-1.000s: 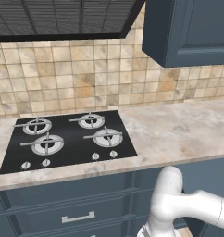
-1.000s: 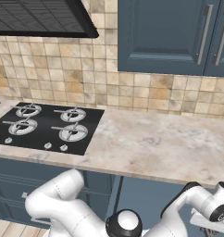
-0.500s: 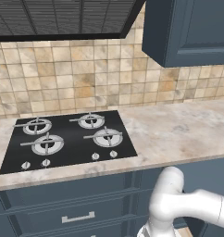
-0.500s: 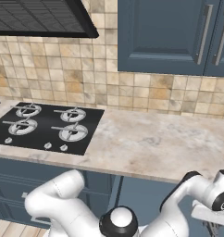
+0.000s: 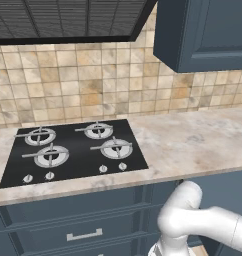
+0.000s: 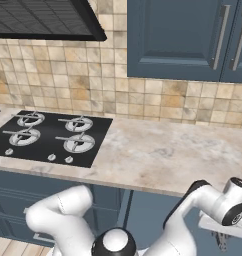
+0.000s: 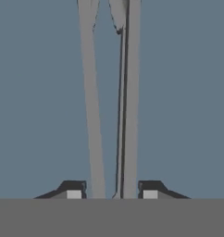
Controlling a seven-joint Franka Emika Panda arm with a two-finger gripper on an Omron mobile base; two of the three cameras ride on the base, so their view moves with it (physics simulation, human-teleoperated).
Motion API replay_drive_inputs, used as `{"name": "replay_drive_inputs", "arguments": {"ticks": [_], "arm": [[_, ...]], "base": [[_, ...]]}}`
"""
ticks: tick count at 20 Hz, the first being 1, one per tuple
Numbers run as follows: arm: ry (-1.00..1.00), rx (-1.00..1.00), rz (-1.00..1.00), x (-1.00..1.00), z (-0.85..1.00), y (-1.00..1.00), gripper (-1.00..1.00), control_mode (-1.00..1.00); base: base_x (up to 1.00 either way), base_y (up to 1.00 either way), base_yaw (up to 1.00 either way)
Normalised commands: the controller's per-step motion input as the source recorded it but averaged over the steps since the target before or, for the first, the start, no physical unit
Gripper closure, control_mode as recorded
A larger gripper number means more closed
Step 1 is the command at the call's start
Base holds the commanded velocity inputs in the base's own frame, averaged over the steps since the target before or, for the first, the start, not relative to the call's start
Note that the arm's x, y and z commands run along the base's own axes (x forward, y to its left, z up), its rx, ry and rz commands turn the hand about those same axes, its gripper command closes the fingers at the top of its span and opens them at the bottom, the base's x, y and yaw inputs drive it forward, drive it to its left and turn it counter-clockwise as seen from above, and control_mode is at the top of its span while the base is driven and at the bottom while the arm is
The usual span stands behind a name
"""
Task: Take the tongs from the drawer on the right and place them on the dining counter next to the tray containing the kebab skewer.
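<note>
Slim grey metal tongs (image 7: 93,92) are held between my fingertips above the blue-grey floor of the drawer (image 7: 188,92), their two thin arms running away from the hand. My gripper (image 7: 112,194) straddles both arms near one end. Its fingertips (image 7: 74,193) hold the arms from outside. In the right base view the gripper (image 6: 222,242) hangs low at the right, below the worktop's edge, with the arm bent down to it. The dining counter, the tray and the kebab skewer are out of view.
A stone worktop (image 6: 163,160) carries a black hob (image 6: 48,140) on its left part. Navy cabinets (image 6: 178,40) hang above, and a dark hood (image 5: 68,20) sits over the hob. Navy drawers with a silver bar handle (image 5: 83,234) sit under the hob.
The jaws have come closer together around the tongs. The wrist has shifted slightly in the right base view. The kitchen itself has not moved.
</note>
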Motion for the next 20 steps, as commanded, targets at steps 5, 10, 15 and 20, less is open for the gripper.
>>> {"name": "replay_drive_inputs", "arguments": {"ticks": [5,10,15,20], "arm": [[-0.17,-0.05,0.00,-0.04,0.50,0.41,1.00,-1.00],[-0.06,-0.03,0.00,-0.29,0.49,0.25,1.00,-1.00],[0.00,-0.02,0.00,-0.47,0.49,0.13,1.00,-1.00],[0.05,-0.01,0.00,-0.50,0.63,0.01,1.00,-1.00]], "base": [[0.00,0.00,0.00],[0.00,0.00,0.00],[0.00,0.00,0.00],[0.00,0.00,0.00]]}}
